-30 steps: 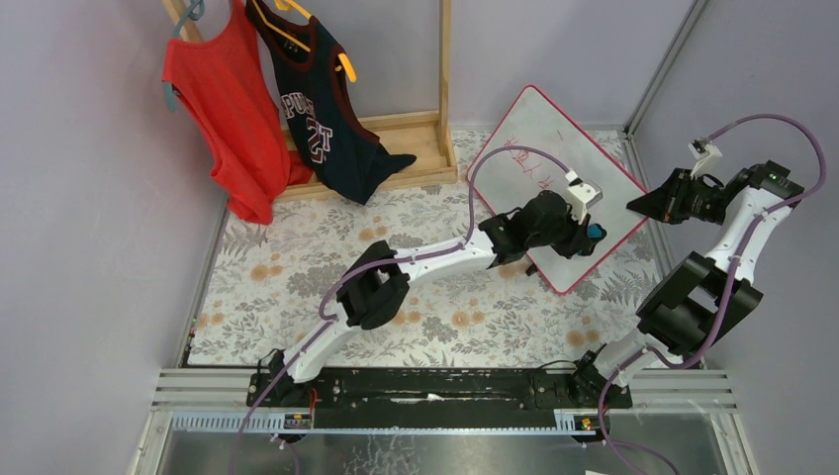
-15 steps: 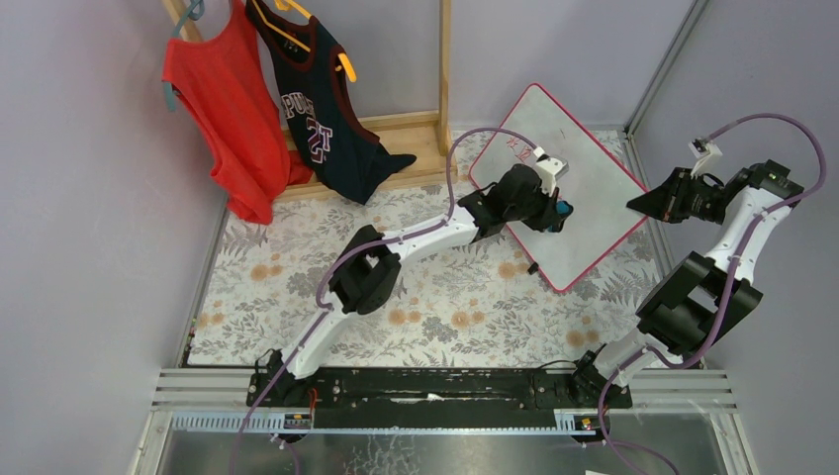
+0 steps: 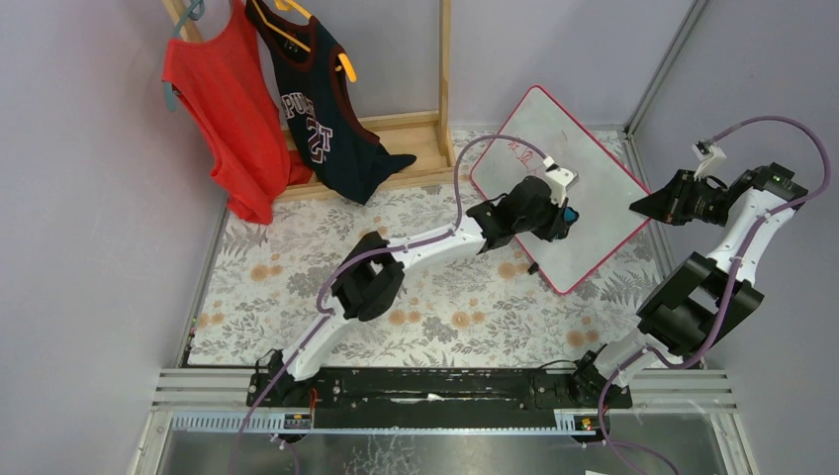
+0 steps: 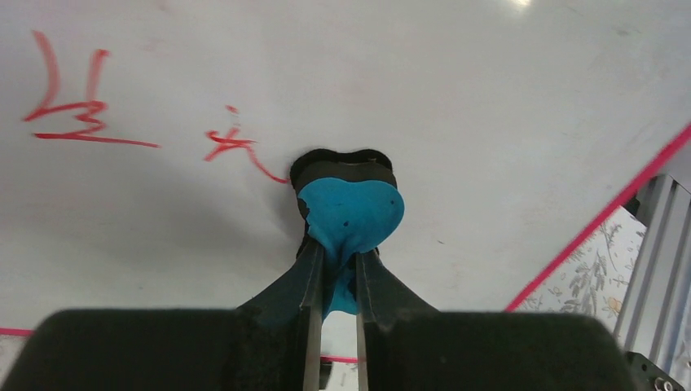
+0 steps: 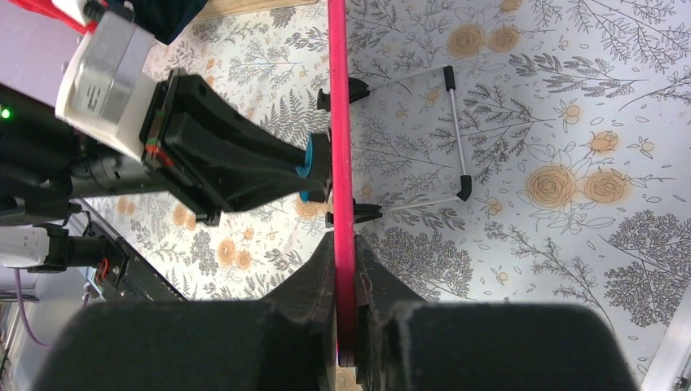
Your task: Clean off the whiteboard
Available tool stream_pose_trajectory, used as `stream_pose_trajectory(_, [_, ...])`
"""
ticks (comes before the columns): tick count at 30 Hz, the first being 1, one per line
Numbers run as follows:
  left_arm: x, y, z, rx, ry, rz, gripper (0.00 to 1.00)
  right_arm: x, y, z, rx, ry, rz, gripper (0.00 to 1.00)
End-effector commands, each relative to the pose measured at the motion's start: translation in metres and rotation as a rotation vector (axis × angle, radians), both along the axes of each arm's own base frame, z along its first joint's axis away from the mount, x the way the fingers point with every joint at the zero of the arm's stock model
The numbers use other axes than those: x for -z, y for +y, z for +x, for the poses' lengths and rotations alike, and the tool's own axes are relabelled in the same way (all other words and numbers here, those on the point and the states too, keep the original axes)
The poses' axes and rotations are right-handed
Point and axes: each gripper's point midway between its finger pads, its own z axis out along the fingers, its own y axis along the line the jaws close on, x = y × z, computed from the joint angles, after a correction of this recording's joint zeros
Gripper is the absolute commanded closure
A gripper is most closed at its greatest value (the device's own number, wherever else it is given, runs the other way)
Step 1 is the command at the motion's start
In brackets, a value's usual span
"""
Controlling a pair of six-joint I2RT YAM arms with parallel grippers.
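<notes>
The whiteboard [image 3: 594,188], white with a thin pink-red frame, stands tilted at the back right. Red handwritten marks [image 4: 69,114] remain on its upper left part. My left gripper [image 3: 564,213] is shut on a small blue eraser [image 4: 350,216] and presses it against the board, just right of the marks. My right gripper [image 3: 643,206] is shut on the board's pink-red frame [image 5: 342,163] at its right corner. The right wrist view shows the board edge-on, with the left gripper and the eraser [image 5: 308,167] on its left side.
A wooden clothes rack [image 3: 440,129] with a red top [image 3: 223,109] and a navy jersey [image 3: 322,109] stands at the back left. The board's black feet and wire stand [image 5: 452,122] rest on the floral tablecloth [image 3: 297,267]. A metal rail [image 3: 658,74] runs behind the board.
My left gripper swept the eraser up-left across the board, then came slightly back down-right. Some red marks in the middle have gone. The right gripper has stayed on the frame.
</notes>
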Motion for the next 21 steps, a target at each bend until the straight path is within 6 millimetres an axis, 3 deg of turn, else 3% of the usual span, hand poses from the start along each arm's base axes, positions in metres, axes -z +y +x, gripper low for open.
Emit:
stream_pose_trajectory(1, [0.008, -0.029, -0.065, 0.130, 0.019, 0.019, 1.00, -0.014, 0.014, -0.005, -0.043, -0.051, -0.037, 1.00])
stream_pose_trajectory(4, [-0.002, -0.035, -0.077, 0.161, 0.013, -0.002, 1.00, -0.015, 0.014, -0.006, -0.043, -0.052, -0.039, 1.00])
stream_pose_trajectory(8, [-0.014, -0.033, -0.072, 0.153, -0.028, 0.004, 1.00, -0.013, 0.015, -0.007, -0.046, -0.050, -0.036, 1.00])
stream_pose_trajectory(15, [-0.020, -0.021, -0.031, 0.109, -0.101, 0.076, 1.00, -0.012, 0.018, -0.008, -0.056, -0.049, -0.026, 1.00])
stream_pose_trajectory(21, [-0.027, 0.004, 0.016, 0.051, -0.151, 0.101, 1.00, -0.012, 0.018, -0.010, -0.059, -0.047, -0.031, 1.00])
